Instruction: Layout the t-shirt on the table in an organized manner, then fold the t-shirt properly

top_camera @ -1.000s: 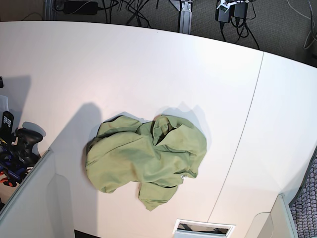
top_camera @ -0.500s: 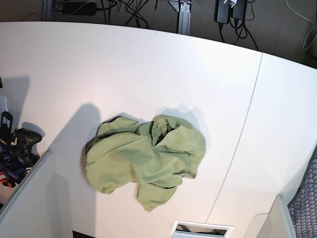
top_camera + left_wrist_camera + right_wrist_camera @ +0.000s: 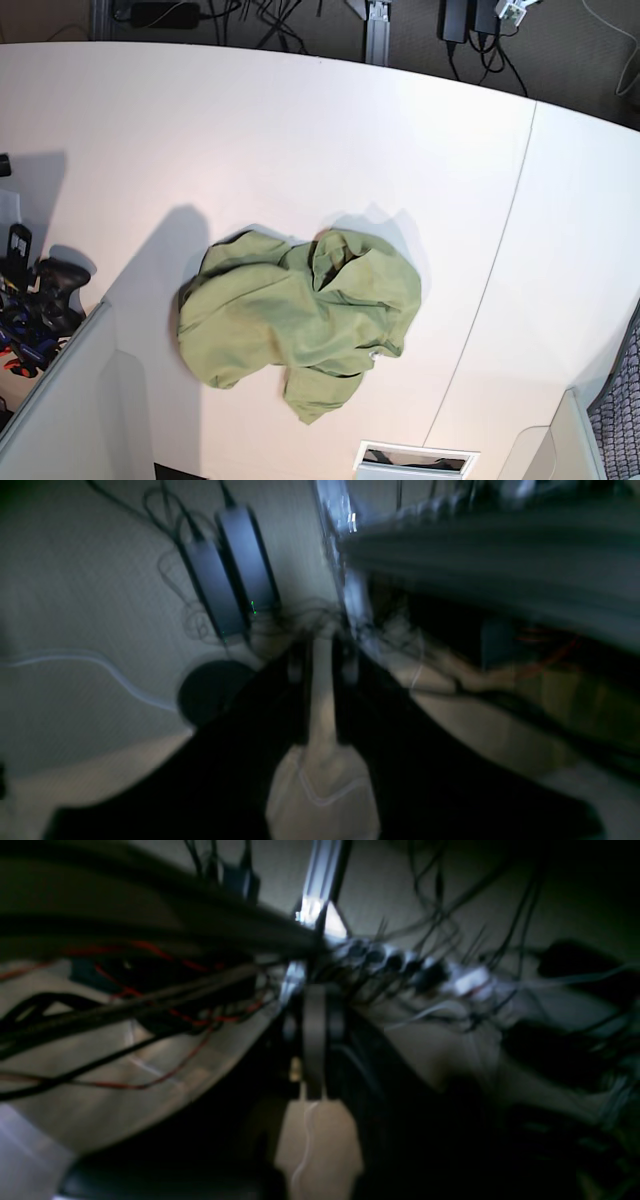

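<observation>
White and smooth, the table (image 3: 300,130) has a curved far edge and a thin dark seam toward its right. Near its front centre lies the t-shirt (image 3: 300,320), an olive-green crumpled heap with overlapping folds, nothing spread flat. Both wrist views are blurred and dark: the left gripper (image 3: 322,667) shows a narrow gap between its fingers, holding nothing; the right gripper (image 3: 315,1027) is pressed together, empty

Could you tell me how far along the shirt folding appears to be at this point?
Nothing looks done yet: the t-shirt lies crumpled in a heap on the table, neither spread nor folded. Nothing is in hand: neither gripper is over the table in the base view. Laying the shirt flat and folding it both remain.
</observation>
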You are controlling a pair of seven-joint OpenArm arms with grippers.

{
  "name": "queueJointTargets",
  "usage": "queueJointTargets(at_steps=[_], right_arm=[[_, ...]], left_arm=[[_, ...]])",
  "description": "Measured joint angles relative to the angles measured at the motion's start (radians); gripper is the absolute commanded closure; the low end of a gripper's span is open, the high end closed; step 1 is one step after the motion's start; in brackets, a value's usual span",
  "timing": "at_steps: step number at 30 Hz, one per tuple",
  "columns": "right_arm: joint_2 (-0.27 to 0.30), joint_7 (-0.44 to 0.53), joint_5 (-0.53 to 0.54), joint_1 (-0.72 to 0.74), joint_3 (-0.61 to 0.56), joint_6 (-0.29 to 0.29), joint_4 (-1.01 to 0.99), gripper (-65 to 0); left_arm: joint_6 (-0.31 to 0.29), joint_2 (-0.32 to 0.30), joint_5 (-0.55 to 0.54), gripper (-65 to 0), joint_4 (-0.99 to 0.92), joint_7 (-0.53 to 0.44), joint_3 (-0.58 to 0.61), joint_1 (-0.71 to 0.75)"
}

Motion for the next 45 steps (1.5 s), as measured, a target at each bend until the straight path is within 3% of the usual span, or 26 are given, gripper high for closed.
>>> queueJointTargets(at_steps=[7, 11, 15, 21, 23, 28, 34, 36, 39, 45], right_arm=[[0.084, -0.012, 0.01, -0.203, 0.048, 0.006, 0.406, 0.0], [0.105, -0.107, 0.126, -0.275, 0.139, 0.002, 0.642, 0.0], [0.105, -0.18, 0.238, -0.27, 0.222, 0.006, 0.822, 0.0], [0.104, -0.235, 0.262, -0.183, 0.303, 0.009, 0.959, 0.0], [0.104, -0.276, 0.26, -0.135, 0.308, 0.01, 0.964, 0.0], [0.101, -0.344, 0.26, -0.008, 0.308, 0.013, 0.964, -1.0], [0.062, -0.373, 0.224, 0.133, 0.309, 0.01, 0.936, -21.8], [0.035, -0.375, 0.224, 0.18, 0.309, 0.011, 0.895, -25.7], [-0.009, -0.381, 0.224, 0.259, 0.31, 0.013, 0.805, -27.0], [-0.087, -0.378, 0.208, 0.485, 0.31, 0.013, 0.561, -27.0]], left_arm=[[0.001, -0.093, -0.001, -7.1, 0.408, 0.027, -0.063, 0.167], [-0.003, -0.125, 0.007, -7.1, 0.604, 0.038, -0.11, 0.219], [-0.003, -0.146, 0.022, -7.1, 0.745, 0.116, -0.169, 0.231], [-0.003, -0.148, 0.018, -7.8, 0.891, 0.159, -0.238, 0.234], [-0.003, -0.161, 0.018, -12.0, 0.917, 0.157, -0.238, 0.234], [-0.003, -0.221, -0.011, -34.2, 0.926, 0.164, -0.238, 0.172], [-0.01, -0.253, -0.071, -35.1, 0.915, 0.164, -0.235, 0.047], [-0.009, -0.253, -0.112, -35.7, 0.871, 0.155, -0.235, -0.022], [-0.003, -0.253, -0.135, -38.9, 0.775, 0.156, -0.207, -0.124], [-0.003, -0.249, -0.136, -39.1, 0.56, 0.137, -0.061, -0.356]])
